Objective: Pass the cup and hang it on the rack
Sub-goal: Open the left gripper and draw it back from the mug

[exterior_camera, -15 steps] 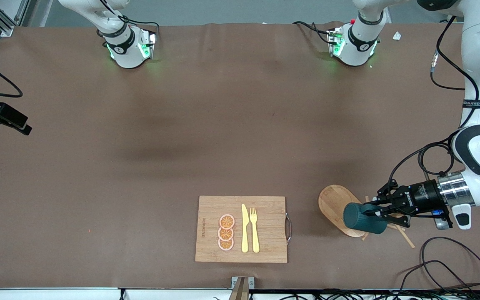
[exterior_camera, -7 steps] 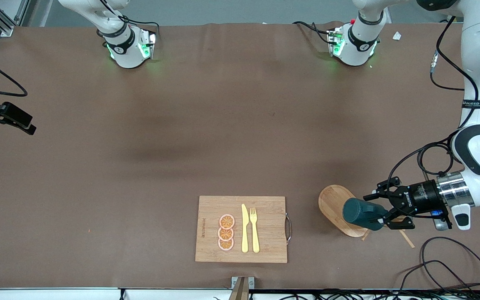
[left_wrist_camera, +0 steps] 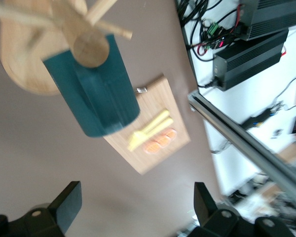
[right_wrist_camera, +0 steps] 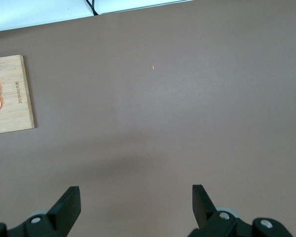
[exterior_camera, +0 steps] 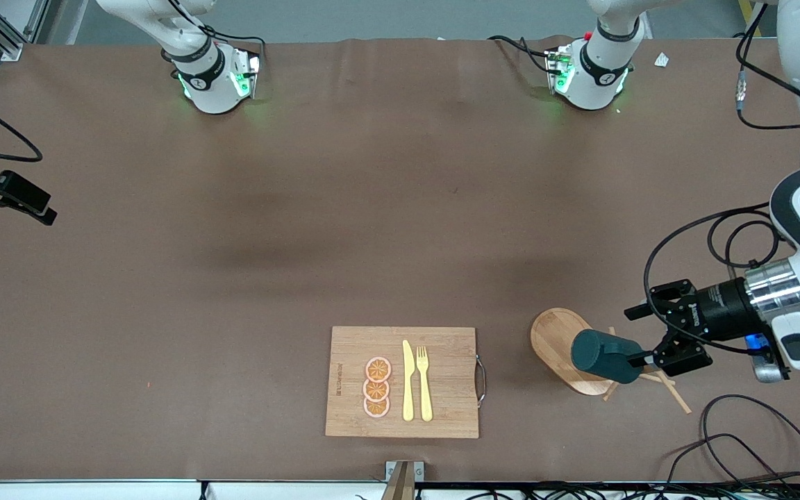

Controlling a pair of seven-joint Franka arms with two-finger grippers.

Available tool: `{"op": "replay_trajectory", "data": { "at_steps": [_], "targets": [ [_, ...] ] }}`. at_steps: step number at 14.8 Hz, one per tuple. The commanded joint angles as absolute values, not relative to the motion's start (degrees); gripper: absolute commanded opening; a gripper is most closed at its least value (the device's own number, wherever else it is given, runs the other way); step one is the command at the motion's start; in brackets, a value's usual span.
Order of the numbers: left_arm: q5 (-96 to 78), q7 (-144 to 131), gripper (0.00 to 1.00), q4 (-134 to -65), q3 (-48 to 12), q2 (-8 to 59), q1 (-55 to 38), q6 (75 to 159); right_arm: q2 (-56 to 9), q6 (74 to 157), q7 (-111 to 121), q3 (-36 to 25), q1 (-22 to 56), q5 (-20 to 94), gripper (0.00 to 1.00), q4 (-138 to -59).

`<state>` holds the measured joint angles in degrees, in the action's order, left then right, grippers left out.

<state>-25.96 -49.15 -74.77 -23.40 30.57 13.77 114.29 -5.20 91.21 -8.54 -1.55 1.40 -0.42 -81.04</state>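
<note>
- And there it went: the left gripper (exterior_camera: 650,337) had let go! A second earlier its fingers were clamped on the cup (exterior_camera: 606,356); half a second earlier they were parting; now they stood spread wide and had drawn back, clear of the cup.
- The cup did not drop. It hung on its side from the rack (exterior_camera: 567,351), above the rack's oval base, at the left arm's end of the table, its closed bottom facing away from the gripper.
- In the left wrist view the cup (left_wrist_camera: 96,91) sat right against the rack's post (left_wrist_camera: 91,48), pegs fanning out around it, and both left fingertips (left_wrist_camera: 66,205) stood well apart from it with nothing between them.
- My read: the hang looked done. The cup seemed to carry its own weight on a peg, though the handle and the peg through it were hidden, so how securely it was hooked I could not tell.
- The left gripper held nothing and touched nothing; one finger was just beside the cup's mouth end in the front view.
- The right gripper (right_wrist_camera: 133,207) waited over bare table at the right arm's end, its jaws wide apart and empty, with the corner of the cutting board (right_wrist_camera: 10,96) in its view.
- The cutting board (exterior_camera: 403,382), with its orange slices (exterior_camera: 377,387), yellow knife (exterior_camera: 407,380) and fork (exterior_camera: 424,382), lay untouched beside the rack, toward the table's middle.
</note>
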Motion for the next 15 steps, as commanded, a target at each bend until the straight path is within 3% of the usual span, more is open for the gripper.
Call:
{"op": "replay_trajectory", "data": {
  "at_steps": [1, 15],
  "targets": [
    [-13.5, -39.6, 1.0, -75.8, -27.4, 27.9, 14.7, 112.1, -4.6, 91.5, -8.4, -2.2, 2.0, 0.3, 1.0, -81.7],
    [6.4, -14.9, 1.0, -75.8, -27.4, 14.2, 17.4, 91.0, -4.7, 92.3, -8.4, -2.1, 1.8, 0.3, 1.0, -81.8]
  ]
}}
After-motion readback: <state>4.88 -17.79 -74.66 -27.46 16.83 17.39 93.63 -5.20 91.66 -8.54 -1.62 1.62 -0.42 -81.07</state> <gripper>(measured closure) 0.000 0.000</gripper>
